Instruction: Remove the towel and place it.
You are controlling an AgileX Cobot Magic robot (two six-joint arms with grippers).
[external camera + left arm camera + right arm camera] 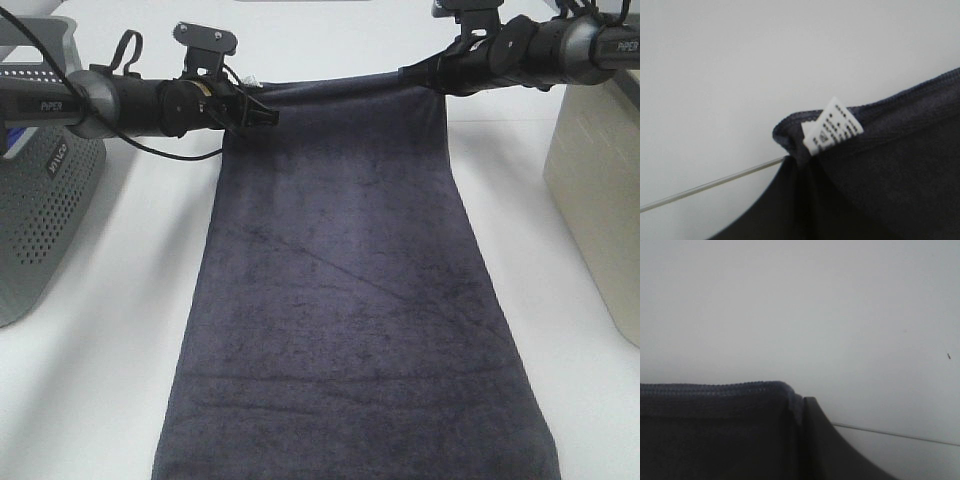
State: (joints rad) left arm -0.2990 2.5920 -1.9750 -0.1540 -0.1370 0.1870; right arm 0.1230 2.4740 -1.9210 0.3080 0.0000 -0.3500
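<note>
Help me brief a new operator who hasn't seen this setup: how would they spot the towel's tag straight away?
Start at the dark grey towel spread down the middle of the white table. Follow it to the far corner pinched by the left gripper. The tag is a small white printed label folded at that hem, the only white patch on the cloth.

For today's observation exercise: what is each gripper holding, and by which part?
Left gripper and right gripper each pinch a far corner of the towel.

We see a plain dark charcoal-grey towel (pixel 350 300) with a white printed tag (pixel 832 131), on a white surface (pixel 110 380), between a grey perforated basket (pixel 40 215) and a beige one (pixel 600 190).
</note>
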